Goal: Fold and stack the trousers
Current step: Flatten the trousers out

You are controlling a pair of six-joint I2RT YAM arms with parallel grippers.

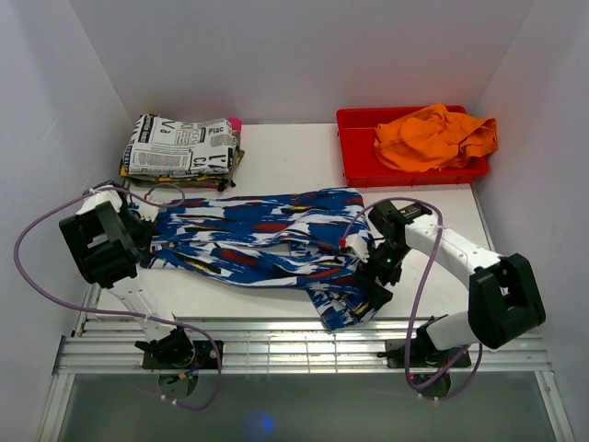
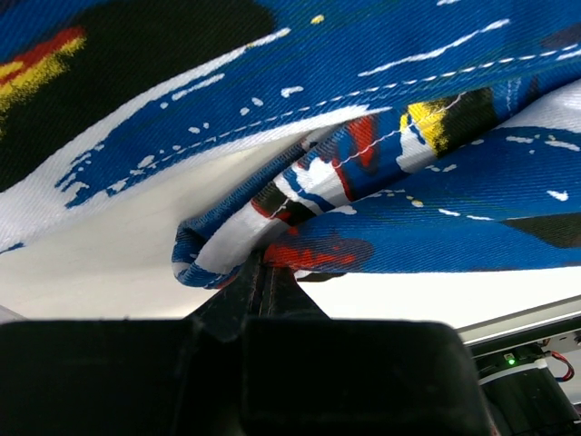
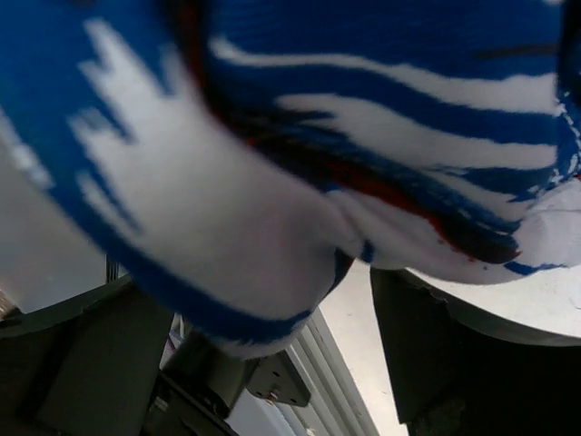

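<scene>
Left gripper [image 2: 260, 277] pinches tight on a fold at the left end of the trousers [image 1: 267, 241]. Right gripper [image 3: 263, 345] jaws spread wide, cloth drooping between them. Trousers lie stretched across the table [image 1: 294, 170].

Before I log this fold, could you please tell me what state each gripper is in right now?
Left gripper: closed, pinching a fold of the trousers.
Right gripper: open, trousers cloth draped loosely across it, not gripped.
</scene>
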